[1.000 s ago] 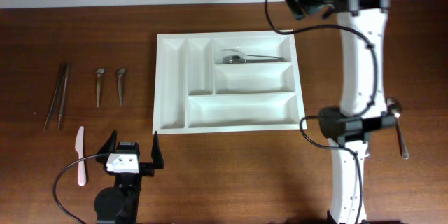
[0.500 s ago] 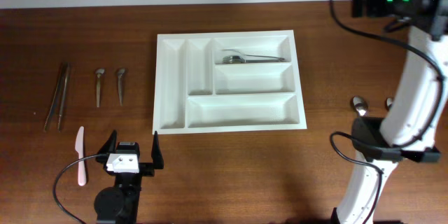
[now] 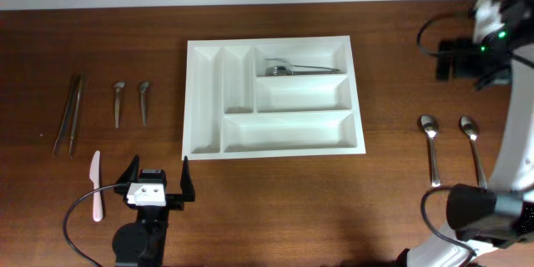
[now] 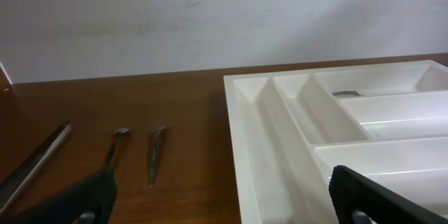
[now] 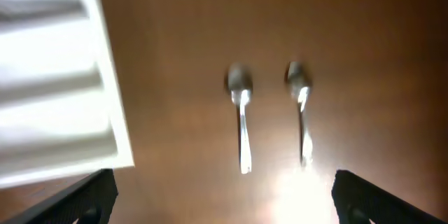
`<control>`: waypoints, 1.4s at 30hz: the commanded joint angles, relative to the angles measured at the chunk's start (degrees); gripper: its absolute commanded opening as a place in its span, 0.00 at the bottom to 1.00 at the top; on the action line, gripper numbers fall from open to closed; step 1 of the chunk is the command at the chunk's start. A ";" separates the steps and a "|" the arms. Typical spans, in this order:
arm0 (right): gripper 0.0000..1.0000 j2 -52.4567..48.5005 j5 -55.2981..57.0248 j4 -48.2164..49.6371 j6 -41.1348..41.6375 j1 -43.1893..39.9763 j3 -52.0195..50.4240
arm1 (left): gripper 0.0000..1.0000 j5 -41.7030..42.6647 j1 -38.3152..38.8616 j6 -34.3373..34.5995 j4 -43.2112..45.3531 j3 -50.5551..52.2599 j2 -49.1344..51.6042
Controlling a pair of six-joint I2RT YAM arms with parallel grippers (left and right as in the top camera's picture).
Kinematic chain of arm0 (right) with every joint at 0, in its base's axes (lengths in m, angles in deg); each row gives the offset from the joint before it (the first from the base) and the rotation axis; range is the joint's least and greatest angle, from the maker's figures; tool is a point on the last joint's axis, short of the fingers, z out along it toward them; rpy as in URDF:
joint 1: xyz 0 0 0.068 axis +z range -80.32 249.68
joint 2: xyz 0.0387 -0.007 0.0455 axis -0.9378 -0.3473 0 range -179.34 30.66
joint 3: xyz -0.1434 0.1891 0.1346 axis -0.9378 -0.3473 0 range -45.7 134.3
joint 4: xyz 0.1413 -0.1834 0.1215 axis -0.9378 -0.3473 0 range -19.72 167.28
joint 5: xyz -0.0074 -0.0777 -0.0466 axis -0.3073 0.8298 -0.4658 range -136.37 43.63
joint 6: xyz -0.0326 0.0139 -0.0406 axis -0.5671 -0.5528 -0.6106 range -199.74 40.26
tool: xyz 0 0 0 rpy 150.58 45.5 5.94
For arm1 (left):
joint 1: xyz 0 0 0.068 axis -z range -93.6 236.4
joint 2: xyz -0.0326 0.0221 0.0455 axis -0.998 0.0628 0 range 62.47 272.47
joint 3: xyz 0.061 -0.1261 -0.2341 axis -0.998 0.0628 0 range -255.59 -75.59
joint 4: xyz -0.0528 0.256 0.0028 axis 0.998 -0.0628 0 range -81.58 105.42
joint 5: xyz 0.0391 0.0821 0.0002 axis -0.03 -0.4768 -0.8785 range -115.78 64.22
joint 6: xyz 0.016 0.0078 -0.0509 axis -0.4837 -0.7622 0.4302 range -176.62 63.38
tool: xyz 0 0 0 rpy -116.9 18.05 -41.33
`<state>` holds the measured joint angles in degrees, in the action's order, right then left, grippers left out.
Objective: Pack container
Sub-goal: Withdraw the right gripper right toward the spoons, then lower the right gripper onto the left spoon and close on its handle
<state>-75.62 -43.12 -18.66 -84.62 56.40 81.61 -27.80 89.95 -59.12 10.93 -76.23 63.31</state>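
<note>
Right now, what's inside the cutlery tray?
The white cutlery tray holds metal cutlery only in its top long compartment; the other four compartments look empty. The heads overlap there, so I cannot tell whether it is one piece or several.

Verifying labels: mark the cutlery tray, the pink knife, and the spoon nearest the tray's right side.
cutlery tray (image 3: 205, 100), overhead view, floor of its leftmost compartment.
pink knife (image 3: 97, 185), overhead view, mid-length.
spoon (image 3: 432, 152), overhead view, on its handle.

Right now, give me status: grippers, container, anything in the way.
Left gripper open, empty. Right gripper open, empty, facing two spoons. Container holds cutlery in one top compartment only. Nothing blocking it.
</note>
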 commanded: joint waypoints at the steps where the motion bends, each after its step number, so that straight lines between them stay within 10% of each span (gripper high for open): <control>1: 0.99 -0.59 -2.54 3.76 -5.62 -2.67 -11.85 | 0.99 -0.79 -0.35 0.35 -0.11 0.11 -0.48; 7: 0.99 -1.68 -4.07 8.90 -17.59 -5.73 -27.78 | 0.99 -0.79 -0.35 0.35 -0.11 0.11 -0.48; 42: 0.99 -6.73 -2.58 28.98 -17.40 -11.13 -46.45 | 0.99 -0.79 -0.35 0.35 -0.11 0.11 -0.48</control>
<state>-80.95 -45.94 10.08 -102.00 45.98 35.66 -27.80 89.95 -59.12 10.93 -76.23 63.31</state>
